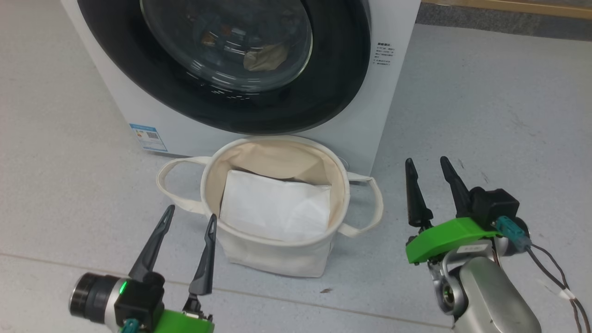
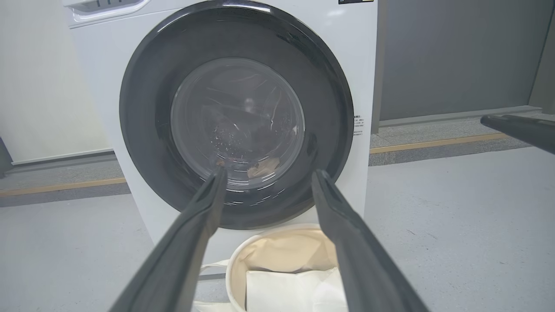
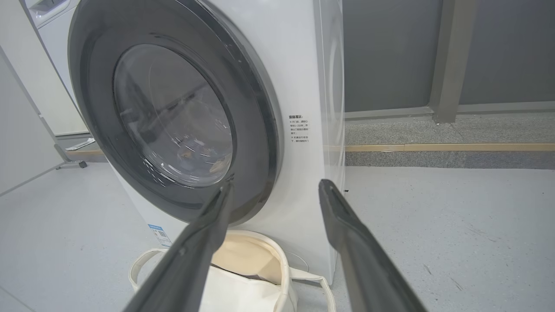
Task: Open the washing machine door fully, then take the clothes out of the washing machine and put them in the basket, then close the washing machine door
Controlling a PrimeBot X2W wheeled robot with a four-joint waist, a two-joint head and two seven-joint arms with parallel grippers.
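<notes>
A: Where do we find the door (image 1: 333, 69)?
B: Shut on the washing machine (image 1: 365, 138), glass facing us; basket (image 1: 277, 259) upright just before it, mouth up.
A: Our tools?
B: Both spread, empty: left gripper (image 1: 192, 212), right gripper (image 1: 427, 160).

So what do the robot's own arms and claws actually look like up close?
Each claw has two long, dark, tapering fingers on a bright green plastic mount. The left claw has a black block with a small green light and a silver-and-black cylinder. The right claw sits on a rounded silver forearm, with a teal plug and thin dark cables trailing off.
</notes>
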